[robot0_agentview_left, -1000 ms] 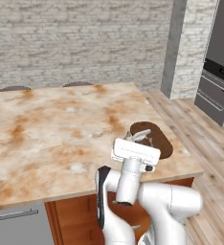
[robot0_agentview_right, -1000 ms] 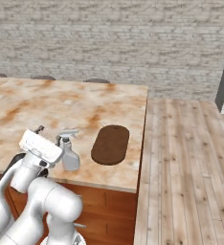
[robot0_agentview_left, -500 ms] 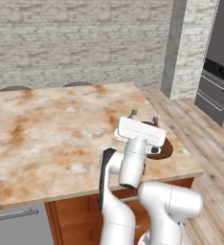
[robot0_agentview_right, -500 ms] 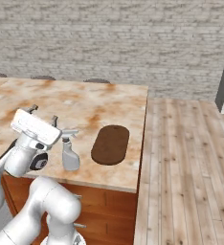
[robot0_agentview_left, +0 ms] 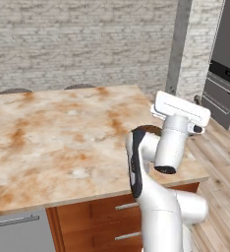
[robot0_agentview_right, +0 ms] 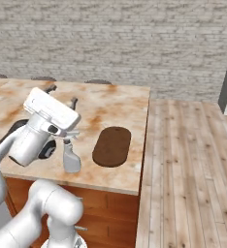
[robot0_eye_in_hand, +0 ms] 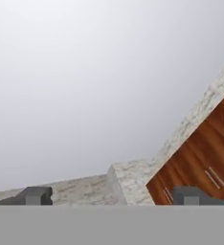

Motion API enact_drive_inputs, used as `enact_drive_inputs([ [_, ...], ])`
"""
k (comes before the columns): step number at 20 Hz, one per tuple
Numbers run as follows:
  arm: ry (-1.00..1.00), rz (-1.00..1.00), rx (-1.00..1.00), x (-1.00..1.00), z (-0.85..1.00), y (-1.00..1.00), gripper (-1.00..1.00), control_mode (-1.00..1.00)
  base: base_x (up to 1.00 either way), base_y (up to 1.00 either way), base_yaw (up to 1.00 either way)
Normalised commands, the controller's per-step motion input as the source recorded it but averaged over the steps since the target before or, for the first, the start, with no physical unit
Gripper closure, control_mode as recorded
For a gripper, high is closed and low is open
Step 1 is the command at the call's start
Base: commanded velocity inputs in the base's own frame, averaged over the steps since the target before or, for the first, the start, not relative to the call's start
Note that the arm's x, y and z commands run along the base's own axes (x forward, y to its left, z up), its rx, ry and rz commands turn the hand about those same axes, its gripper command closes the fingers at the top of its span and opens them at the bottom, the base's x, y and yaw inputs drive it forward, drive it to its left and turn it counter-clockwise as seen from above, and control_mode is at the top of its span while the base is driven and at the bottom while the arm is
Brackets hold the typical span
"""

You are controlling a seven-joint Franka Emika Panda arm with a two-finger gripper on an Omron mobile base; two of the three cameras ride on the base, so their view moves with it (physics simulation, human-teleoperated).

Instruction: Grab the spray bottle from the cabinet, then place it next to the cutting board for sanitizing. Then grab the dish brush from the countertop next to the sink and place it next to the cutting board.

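Spray bottle (robot0_agentview_right: pixel 71 158) upright on bench (robot0_agentview_right: pixel 116 104), beside cutting board (robot0_agentview_right: pixel 112 146), below jaws. Gripper (robot0_agentview_right: pixel 62 96) released, empty, tilted upward. Next: route toward dish brush, wrist clearing bottle.

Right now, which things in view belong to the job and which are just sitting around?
Job: spray bottle, standing on the countertop beside the cutting board; hand, open, raised above the bottle.
Not the job: oven, drawers, brick wall.
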Motion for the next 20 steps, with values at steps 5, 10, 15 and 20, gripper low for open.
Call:
enact_drive_inputs([
  [5,0.57,-0.34,0.05,-0.27,1.00,-1.00,-1.00,-1.00,0.00,0.00,0.00],
  [10,0.80,-0.28,0.04,-0.33,0.89,-0.79,-1.00,-1.00,0.00,0.00,0.00],
  [15,0.80,-0.02,-0.01,-0.56,0.98,0.05,-1.00,-1.00,0.00,0.00,0.00],
  [20,0.77,0.08,0.00,-0.24,0.83,0.55,-1.00,-1.00,0.00,0.00,0.00],
])
